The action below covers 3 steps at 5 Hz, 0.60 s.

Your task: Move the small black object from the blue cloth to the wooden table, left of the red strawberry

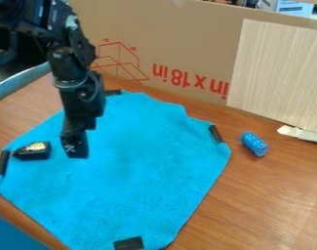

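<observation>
Gripper (76,149) hides part of the blue cloth (141,171), whether parted or closed unclear.

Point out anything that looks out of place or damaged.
Two things look tipped over: a dark bottle on the blue cloth and a blue cylinder beside it. A ragged, pale scrap lies near the wood-patterned panel.
</observation>
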Motion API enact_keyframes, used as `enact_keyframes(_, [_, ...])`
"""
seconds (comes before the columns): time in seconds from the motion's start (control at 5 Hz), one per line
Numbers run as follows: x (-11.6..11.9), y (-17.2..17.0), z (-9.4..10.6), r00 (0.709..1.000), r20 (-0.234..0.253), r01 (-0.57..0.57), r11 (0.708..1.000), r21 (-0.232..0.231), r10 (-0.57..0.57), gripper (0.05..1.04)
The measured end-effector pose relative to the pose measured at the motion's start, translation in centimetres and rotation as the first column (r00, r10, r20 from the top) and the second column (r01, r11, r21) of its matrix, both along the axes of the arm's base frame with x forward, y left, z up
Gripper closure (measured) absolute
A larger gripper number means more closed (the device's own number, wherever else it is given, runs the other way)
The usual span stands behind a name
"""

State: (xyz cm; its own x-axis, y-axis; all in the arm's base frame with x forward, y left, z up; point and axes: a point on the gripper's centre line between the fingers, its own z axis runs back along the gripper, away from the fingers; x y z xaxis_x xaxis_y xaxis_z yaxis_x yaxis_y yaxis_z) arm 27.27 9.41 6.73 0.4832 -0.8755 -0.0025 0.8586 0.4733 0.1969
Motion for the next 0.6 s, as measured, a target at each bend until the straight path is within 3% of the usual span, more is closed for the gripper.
enact_keyframes(0.2, [-0.2,2.1,0.2,1.0,0.021,0.016,1.0,0.012,-0.016,0.084])
enact_keyframes(0.6, [0.2,6.3,-0.3,0.999,-0.027,-0.036,0.999,-0.024,0.035,0.084])
